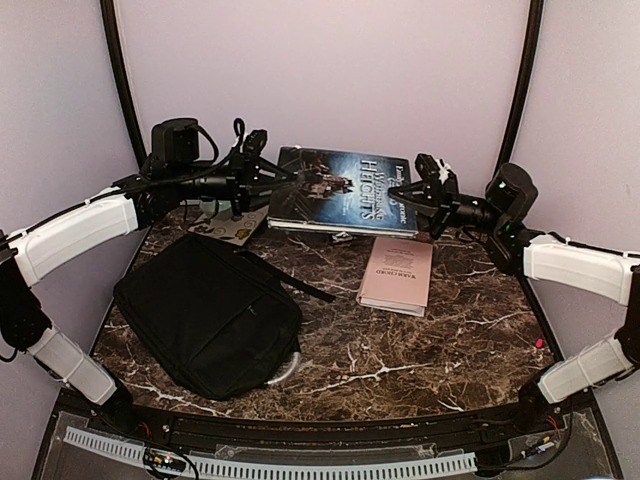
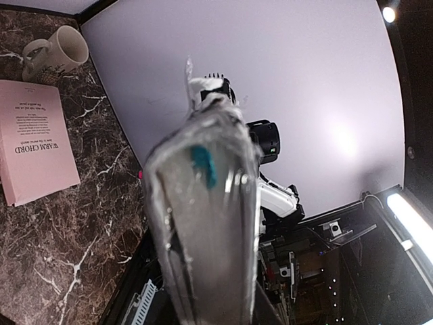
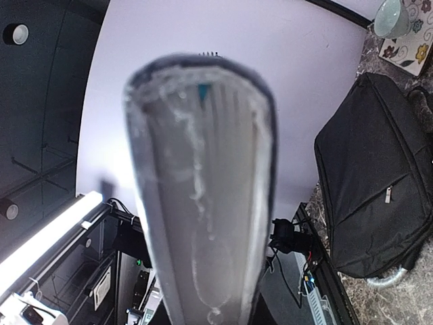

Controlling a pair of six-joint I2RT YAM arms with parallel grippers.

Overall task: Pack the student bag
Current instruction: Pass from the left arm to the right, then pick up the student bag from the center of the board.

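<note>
Top external view puts the student bag [image 1: 205,315] flat on the brown, white-veined marble table [image 1: 450,340], its soft black fabric slack and creased and its corners rounded. A thin black strap [image 1: 305,288] trails off the bag's far right corner, and a curved grey-white handle [image 1: 287,368] pokes out at its near right edge. Beyond the bag and raised above the table, a large hardback book [image 1: 340,190] with a glossy dark blue pictorial cover hangs between the two arms. The left gripper [image 1: 262,182], past the bag's far edge and well apart from it, is clamped on the book's left end; from the left wrist the shiny, ragged pale page edges fill the middle of the frame. The right gripper [image 1: 412,195], beyond and to the right of the bag and farther from it than the left one, pinches the book's right end. Its wrist camera sees that end close and blurred, dark cover wrapped round pale pages, with the bag lying off to the side and a small metal zip pull [image 3: 388,195] on its front seam. Just right of the bag's strap lies a slim matt pink book [image 1: 397,275], flat. Beyond the bag's far left corner a pale bowl [image 3: 391,17] stands next to a flower-patterned mat [image 3: 409,47]
</note>
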